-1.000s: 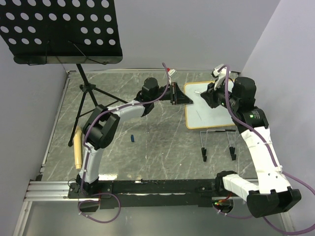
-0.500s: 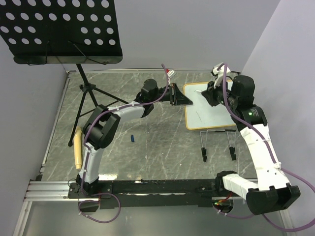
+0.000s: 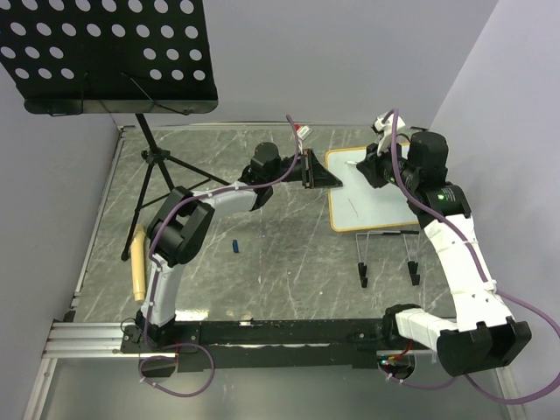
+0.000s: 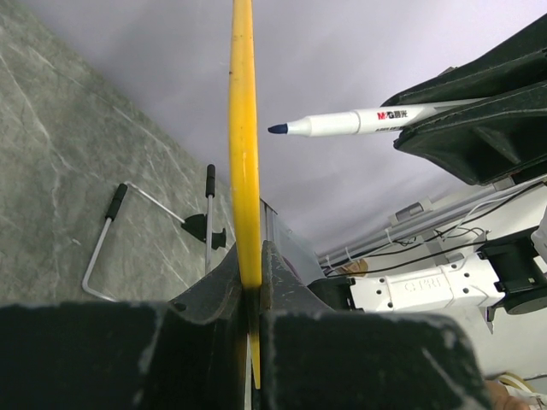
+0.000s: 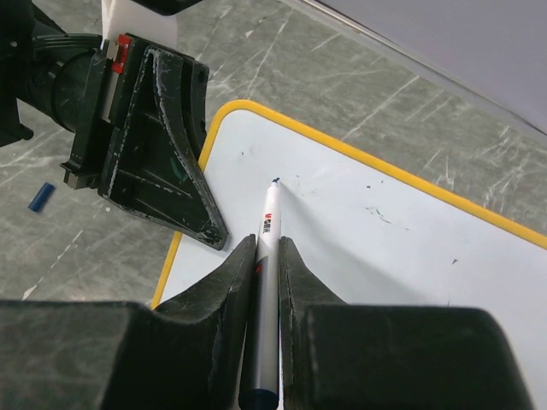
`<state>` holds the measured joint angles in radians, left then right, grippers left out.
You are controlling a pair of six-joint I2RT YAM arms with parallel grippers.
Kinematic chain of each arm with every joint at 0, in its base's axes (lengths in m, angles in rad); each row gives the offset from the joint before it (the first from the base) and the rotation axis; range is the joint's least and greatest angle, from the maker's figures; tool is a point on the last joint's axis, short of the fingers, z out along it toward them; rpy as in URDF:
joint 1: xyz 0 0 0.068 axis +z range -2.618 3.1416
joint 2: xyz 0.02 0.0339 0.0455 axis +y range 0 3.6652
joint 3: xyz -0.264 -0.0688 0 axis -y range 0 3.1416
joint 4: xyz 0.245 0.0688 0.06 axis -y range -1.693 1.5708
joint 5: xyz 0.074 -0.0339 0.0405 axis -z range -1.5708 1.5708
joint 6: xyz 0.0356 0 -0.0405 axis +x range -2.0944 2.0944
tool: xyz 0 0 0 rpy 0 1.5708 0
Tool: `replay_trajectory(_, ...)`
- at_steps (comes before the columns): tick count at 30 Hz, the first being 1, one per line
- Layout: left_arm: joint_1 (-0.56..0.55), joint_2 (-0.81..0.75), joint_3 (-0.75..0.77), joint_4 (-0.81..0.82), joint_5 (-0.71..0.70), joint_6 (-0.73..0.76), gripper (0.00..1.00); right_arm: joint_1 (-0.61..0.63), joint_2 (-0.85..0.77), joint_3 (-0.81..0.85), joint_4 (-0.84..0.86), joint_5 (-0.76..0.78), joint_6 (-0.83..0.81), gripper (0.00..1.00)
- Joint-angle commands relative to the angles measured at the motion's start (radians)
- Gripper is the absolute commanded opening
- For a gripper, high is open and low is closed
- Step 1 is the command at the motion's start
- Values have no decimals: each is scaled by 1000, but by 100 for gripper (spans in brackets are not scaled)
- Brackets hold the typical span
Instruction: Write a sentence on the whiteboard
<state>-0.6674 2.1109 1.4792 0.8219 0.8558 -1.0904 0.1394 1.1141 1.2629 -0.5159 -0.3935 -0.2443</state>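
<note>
Whiteboard [image 3: 374,203] is held up above the marbled surface [image 3: 262,236], at the far right. Its face is blank apart from a few specks and one faint stroke; no sentence is on it yet.

Change over the last second: the right arm has crept toward the board's far-left corner, carrying the marker [image 5: 268,224] with it. The board itself has not visibly shifted. Judgement: this is the approach to the first letter, so the writing has barely begun or not begun at all.

Marker tip now sits over the white face just inside that corner. Whether it touches cannot be told.

Right gripper [image 5: 267,248]: jaws narrow, clamped on the marker barrel, blue tip pointing away from the wrist.

Left gripper [image 4: 250,260]: jaws pinched tight on the board's yellow-tan frame at its left edge, still steadying it.

Outward: a small blue cap [image 3: 236,247] lies loose, well apart to the left.
</note>
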Motion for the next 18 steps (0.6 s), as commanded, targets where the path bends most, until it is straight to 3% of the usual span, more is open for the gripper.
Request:
replay_trajectory(1, -9, -71, 9, 148, -14, -29, 1, -3, 6, 38, 45, 7, -6, 0)
replay_trajectory(18, -11, -84, 21, 158, -27, -37, 1, -1, 12, 20, 27, 13, -18, 0)
